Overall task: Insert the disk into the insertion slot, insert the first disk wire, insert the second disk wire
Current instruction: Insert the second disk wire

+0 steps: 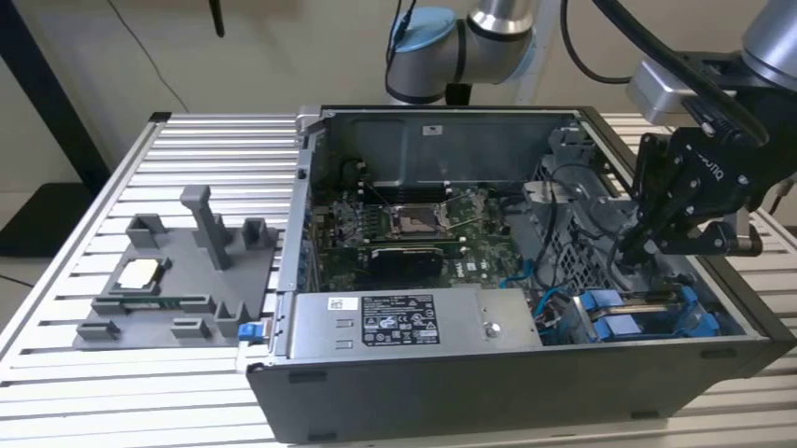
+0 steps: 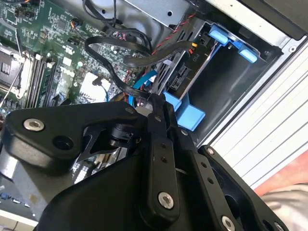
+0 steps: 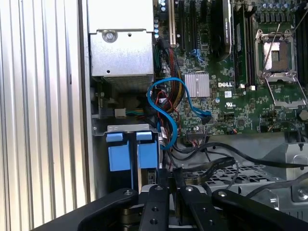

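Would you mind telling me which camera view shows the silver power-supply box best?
The exterior view: the power-supply box lies unobstructed along the case's near edge, its whole labelled top showing. The first wrist view shows one end of it, beside the motherboard.

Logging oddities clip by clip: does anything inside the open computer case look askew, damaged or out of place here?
Nothing stands out. The disk sits square in the insertion slot at the exterior view's right, its blue carrier level. The end effector hangs above it inside the case. Loose black and blue cables sprawl near the motherboard, which looks ordinary.
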You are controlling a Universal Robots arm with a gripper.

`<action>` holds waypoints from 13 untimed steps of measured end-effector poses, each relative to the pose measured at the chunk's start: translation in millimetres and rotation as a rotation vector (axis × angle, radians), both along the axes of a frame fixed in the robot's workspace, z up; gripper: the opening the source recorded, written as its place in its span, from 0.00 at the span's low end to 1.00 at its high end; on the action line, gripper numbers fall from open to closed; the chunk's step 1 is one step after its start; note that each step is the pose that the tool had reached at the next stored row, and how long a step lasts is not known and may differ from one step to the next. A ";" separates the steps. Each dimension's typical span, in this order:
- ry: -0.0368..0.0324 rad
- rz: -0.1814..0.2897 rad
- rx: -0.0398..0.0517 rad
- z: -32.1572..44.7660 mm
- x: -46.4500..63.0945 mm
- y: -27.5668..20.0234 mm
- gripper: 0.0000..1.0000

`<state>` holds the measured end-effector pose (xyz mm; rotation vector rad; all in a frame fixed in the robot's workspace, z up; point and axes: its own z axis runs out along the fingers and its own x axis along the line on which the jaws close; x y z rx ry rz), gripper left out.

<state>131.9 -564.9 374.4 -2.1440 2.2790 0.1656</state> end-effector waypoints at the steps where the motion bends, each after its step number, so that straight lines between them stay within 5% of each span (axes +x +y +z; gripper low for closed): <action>1: 0.0000 0.000 0.0000 0.0 0.0 0.0 0.16; 6: -0.0021 0.000 0.0002 -1.1 0.0 0.0 0.16; 13: -0.0198 0.000 0.0008 -9.7 0.0 -1.2 0.16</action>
